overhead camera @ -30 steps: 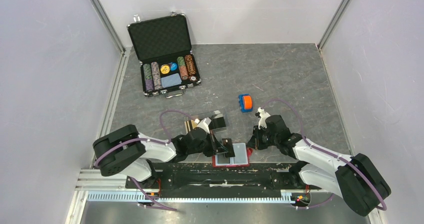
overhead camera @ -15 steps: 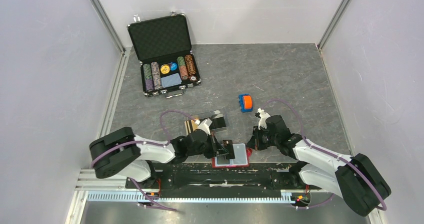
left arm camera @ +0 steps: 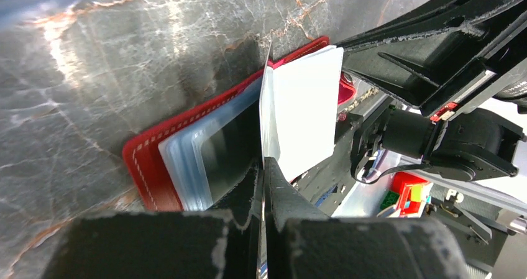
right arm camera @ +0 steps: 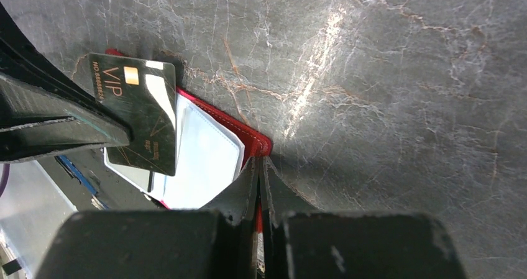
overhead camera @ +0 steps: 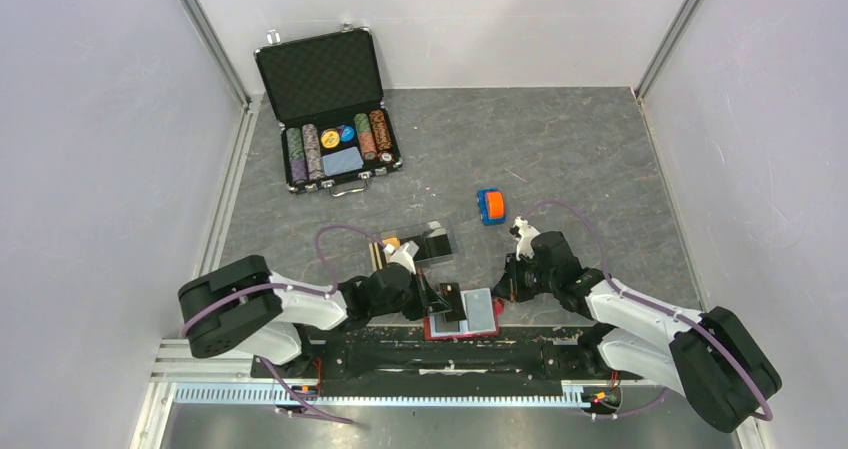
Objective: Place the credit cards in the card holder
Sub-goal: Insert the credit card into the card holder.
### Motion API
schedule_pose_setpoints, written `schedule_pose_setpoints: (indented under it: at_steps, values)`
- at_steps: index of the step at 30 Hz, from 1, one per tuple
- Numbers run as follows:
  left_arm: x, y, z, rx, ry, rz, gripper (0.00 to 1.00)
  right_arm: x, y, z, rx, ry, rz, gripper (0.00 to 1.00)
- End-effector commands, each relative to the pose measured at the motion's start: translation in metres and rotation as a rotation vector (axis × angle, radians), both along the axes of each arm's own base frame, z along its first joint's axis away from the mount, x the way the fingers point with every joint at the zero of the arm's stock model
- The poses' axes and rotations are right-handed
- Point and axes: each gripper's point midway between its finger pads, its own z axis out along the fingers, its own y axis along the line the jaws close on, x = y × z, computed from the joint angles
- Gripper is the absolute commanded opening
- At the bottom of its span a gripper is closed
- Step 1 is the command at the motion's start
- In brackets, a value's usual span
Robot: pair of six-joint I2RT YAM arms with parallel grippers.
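Note:
A dark credit card [right arm camera: 133,111] with a gold chip and "VIP" print is pinched upright in my left gripper [left arm camera: 264,167], which is shut on it just above the open red wallet [left arm camera: 149,161]. The wallet's pale blue sleeves [left arm camera: 180,161] lie fanned open under the card. My right gripper [right arm camera: 261,167] is shut on the red wallet's edge [right arm camera: 252,139], pinning it near the table's front edge. In the top view the left gripper [overhead camera: 440,299] and right gripper [overhead camera: 500,304] flank the wallet [overhead camera: 440,327]. A clear tray of cards lies just behind the left arm, partly hidden.
An open black chip briefcase [overhead camera: 330,109] with rows of poker chips stands at the back left. A small blue and orange object [overhead camera: 490,206] lies mid-table. The arms' black mounting rail [overhead camera: 450,351] runs along the near edge right in front of the wallet. Walls close in on both sides.
My left gripper has drawn slightly back toward the near edge with the card, and the pale blue sleeves have tipped up a little. The right arm has held still.

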Motion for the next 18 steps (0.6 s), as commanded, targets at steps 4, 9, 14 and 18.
schedule_pose_setpoints:
  at_steps: [4, 9, 14, 18]
  values:
    - [-0.001, -0.021, 0.005, -0.066, 0.009, -0.035, 0.02, -0.02, -0.013, -0.022, -0.058, 0.084, 0.004, 0.0]
    - [-0.004, -0.02, 0.006, -0.082, 0.026, -0.019, 0.02, -0.02, -0.013, -0.022, -0.059, 0.086, 0.004, 0.0]
    - [-0.002, -0.025, 0.012, -0.128, 0.029, 0.015, 0.02, -0.021, -0.012, -0.022, -0.046, 0.087, -0.001, 0.0]
    - [-0.004, -0.031, 0.014, -0.158, 0.03, 0.027, 0.02, -0.025, -0.013, -0.023, -0.037, 0.093, -0.006, 0.0]
